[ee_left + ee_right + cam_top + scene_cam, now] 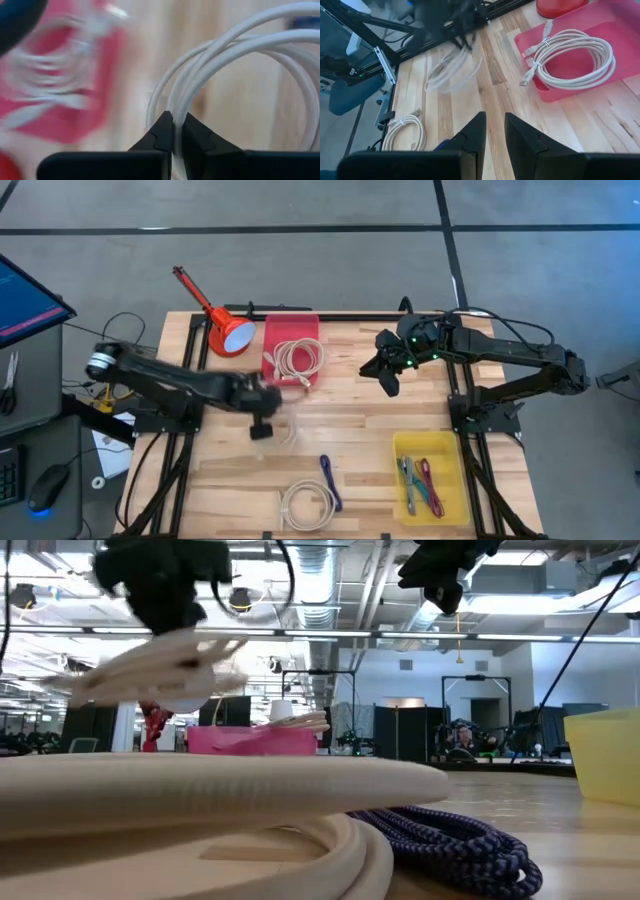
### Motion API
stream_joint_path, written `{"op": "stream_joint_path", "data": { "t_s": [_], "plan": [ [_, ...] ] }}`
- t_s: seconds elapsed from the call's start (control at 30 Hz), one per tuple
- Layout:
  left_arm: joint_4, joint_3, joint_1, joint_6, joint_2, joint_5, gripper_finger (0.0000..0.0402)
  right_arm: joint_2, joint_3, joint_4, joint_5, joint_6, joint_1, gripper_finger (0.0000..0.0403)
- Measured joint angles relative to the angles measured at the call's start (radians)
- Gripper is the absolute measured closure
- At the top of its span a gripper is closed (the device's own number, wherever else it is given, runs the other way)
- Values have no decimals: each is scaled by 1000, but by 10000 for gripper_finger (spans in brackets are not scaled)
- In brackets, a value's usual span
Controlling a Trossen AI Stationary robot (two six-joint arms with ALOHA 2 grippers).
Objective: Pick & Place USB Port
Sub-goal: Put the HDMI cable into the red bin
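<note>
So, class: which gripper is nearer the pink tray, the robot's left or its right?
Left. The left gripper, shut on a white cable, hangs just off the pink tray at its near edge. The right gripper hovers farther off, to the tray's other side.

White coiled USB cable pinched aloft, dangling above table, beside pink tray

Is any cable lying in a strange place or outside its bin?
Nothing looks damaged. One white cable coil and a purple cable lie loose on the table, outside the bins. The left pincer holds another coil in the air.
</note>
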Motion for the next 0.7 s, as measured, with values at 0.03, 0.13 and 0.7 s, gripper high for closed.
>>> {"op": "stream_joint_path", "data": {
  "t_s": [0.03, 0.13, 0.7],
  "plan": [
    [5, 0, 18, -17, -38, -29, 386, 0, 0, 0, 0, 0, 0, 340],
    [50, 0, 65, -39, -148, -126, 386, 0, 0, 0, 0, 0, 0, 340],
    [678, 2, 360, 228, -297, -235, 386, 0, 0, 1, 57, 0, 0, 340]
  ]
}}
